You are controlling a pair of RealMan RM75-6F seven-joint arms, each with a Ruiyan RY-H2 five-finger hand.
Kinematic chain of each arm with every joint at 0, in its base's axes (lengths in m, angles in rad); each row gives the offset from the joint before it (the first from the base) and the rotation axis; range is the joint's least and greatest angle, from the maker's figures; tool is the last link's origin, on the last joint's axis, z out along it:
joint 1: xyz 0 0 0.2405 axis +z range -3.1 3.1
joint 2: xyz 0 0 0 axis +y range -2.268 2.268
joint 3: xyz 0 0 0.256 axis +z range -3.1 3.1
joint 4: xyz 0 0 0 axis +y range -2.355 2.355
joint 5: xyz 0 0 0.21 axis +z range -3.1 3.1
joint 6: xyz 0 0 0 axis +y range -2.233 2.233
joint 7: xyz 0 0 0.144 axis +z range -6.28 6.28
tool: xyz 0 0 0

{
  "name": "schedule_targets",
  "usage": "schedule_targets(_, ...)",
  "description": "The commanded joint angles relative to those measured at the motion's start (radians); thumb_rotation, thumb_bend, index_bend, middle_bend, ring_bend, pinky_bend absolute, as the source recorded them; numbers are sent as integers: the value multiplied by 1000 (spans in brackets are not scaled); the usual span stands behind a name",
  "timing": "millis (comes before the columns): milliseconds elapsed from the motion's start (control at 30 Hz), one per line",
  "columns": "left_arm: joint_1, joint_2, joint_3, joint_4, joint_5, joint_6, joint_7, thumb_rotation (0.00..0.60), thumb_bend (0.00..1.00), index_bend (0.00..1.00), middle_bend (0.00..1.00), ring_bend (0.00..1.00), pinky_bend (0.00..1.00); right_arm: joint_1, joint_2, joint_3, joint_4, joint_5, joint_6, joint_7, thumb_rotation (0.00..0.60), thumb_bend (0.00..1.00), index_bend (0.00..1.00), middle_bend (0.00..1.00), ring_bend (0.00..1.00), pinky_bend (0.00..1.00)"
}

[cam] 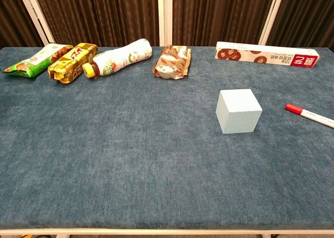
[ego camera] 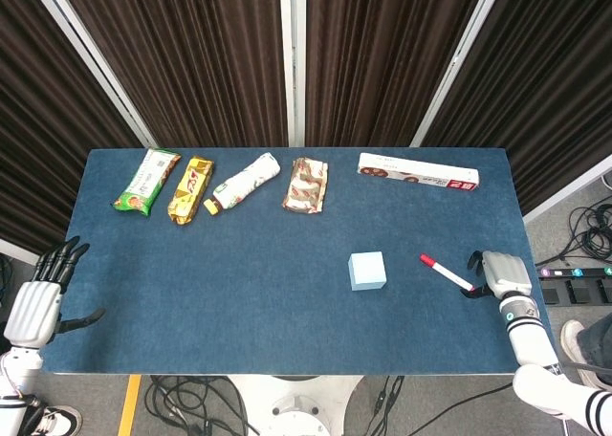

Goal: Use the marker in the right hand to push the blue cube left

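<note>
Clearly the pickup is in hand: the right hand [ego camera: 497, 272] sits at the marker's [ego camera: 447, 272] white end, grasp not yet evident, with the cube [ego camera: 367, 271] just left of it; next it must close and lift.

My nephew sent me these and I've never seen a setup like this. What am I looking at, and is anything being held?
It is a two-armed robot at a blue table, each arm ending in a human-like hand. One picture looks down from its head, the other looks forward from its chest. Along the far edge lie snack packets, a bottle and a long box. Nearer sit a pale blue cube and a red-capped marker. The right hand is at the marker's tail end, but the marker lies flat on the table, not lifted. The left hand waits off the table's corner, fingers spread, holding nothing.
</note>
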Motion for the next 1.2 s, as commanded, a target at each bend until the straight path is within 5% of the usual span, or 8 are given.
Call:
schedule_targets(33,-3,-4,2,1,0,-6,5,600,35,111,20,0,0,9,-12,-8,17,18,-7,-5,512,90,427,458,986,1000)
schedule_targets(1200,-14,1,9,9,9,-23,-47,600,34,111,19,0,0,79,-122,-11,126,140,-18,-34,555,172,467,484,999,1000)
